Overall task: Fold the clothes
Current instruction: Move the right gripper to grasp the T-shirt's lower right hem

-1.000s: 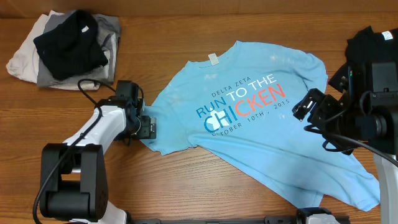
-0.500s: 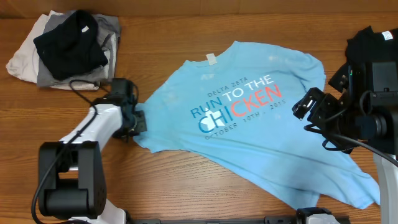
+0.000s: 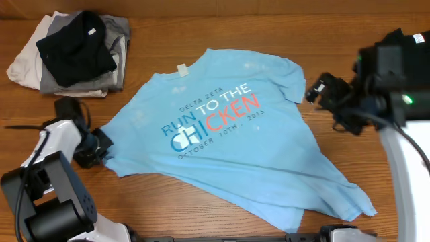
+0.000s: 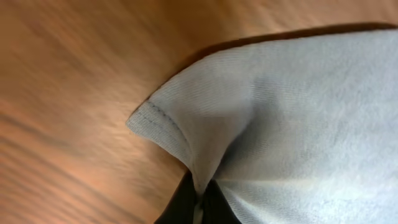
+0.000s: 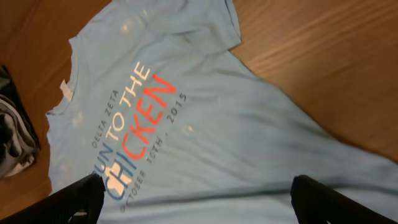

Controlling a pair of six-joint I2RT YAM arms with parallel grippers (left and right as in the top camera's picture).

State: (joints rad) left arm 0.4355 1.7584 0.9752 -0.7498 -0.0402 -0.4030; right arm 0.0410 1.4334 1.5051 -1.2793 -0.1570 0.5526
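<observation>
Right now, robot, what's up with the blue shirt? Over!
Left gripper shut on sleeve of blue shirt. Right gripper open, empty. Shirt spread out, unfolded. Clothes pile apart.

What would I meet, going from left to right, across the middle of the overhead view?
left gripper → light blue T-shirt → right gripper

left arm stretched low at the left side, left gripper (image 3: 101, 146) pinched tight on the shirt sleeve (image 4: 249, 112); right arm raised at the far right, right gripper (image 3: 321, 89) pointing left, fingers (image 5: 81, 194) spread wide
</observation>
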